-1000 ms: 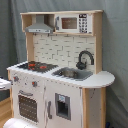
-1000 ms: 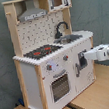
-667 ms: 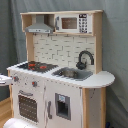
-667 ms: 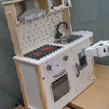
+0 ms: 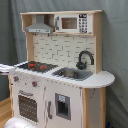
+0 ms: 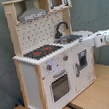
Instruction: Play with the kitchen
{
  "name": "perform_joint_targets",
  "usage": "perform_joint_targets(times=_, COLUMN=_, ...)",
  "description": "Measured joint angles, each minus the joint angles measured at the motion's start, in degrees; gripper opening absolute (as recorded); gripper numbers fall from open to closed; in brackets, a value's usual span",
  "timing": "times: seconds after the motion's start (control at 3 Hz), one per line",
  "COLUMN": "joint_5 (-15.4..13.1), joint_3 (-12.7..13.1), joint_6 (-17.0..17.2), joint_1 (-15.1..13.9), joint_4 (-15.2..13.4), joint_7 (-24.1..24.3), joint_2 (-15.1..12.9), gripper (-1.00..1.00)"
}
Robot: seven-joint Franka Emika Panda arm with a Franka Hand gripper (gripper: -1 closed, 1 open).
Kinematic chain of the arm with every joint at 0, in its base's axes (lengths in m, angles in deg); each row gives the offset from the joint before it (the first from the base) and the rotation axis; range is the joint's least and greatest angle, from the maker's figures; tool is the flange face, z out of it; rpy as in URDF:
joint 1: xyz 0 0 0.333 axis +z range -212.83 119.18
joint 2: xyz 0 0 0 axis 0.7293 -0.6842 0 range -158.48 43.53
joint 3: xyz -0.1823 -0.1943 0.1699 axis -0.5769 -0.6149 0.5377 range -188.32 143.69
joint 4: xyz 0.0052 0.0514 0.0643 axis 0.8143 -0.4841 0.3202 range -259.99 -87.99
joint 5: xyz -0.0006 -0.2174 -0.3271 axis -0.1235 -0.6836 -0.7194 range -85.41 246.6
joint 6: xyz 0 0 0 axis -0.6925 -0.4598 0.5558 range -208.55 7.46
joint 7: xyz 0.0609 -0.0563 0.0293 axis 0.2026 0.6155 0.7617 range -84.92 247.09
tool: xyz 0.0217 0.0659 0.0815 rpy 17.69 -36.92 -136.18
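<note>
White arm beside kitchen shows in both exterior views.

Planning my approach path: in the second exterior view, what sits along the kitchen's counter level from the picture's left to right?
Hob → faucet → sink → robot arm reaching in from the second exterior view's right.
</note>
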Motion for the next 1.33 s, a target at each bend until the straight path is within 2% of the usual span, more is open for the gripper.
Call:
perform_joint_targets(times=0.67, joint_5=0.0, joint_3=-3.48, joint_6=-4.01, joint_1=-7.09, joint_4=4.24, joint_7=-4.68, joint_2=-4.79, gripper=1.0)
perform_joint_targets(times=1.0, joint_5=0.0, joint_3=-5.78, joint_6=-4.21, joint_1=-9.58, joint_4=6.81, joint_7=-7.03, joint_2=-7.89, gripper=1.0)
perform_joint_targets(times=1.33, joint_5=0.0, joint_3=-8.6, joint_6=-4.21, joint_1=-10.62, joint_4=8.47, joint_7=-9.88, joint_2=-11.62, gripper=1.0)
